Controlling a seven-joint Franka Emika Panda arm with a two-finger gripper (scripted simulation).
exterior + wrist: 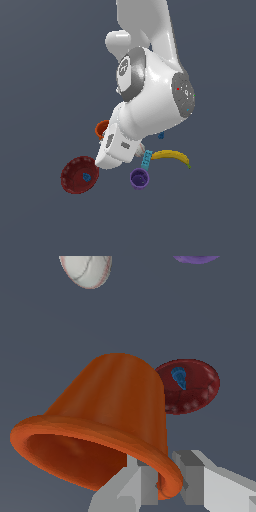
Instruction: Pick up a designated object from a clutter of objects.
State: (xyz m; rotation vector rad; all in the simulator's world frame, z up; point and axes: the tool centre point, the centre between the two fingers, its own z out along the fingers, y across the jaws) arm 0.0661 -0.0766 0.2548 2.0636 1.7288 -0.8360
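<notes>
Exterior view: arm hides most of the orange-red cup (101, 128), which peeks out beside the wrist, above the dark red scalloped bowl (78, 175); purple cup (139, 178) and banana (172, 156) nearby.

Wrist view: tool (167, 481) pinches the orange-red cup (107, 416) rim wall between its fingers, one inside, one outside. Cup tilted, mouth toward camera.

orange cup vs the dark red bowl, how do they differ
The orange cup is tall and tapered with a thick smooth rim; the dark red bowl is shallow and wide with a scalloped edge.
The orange cup's rim sits between the fingers of the gripper; the dark red bowl lies free of the gripper.
The orange cup looks empty; the dark red bowl holds a small blue piece.
Both are open, round, reddish containers.
</notes>
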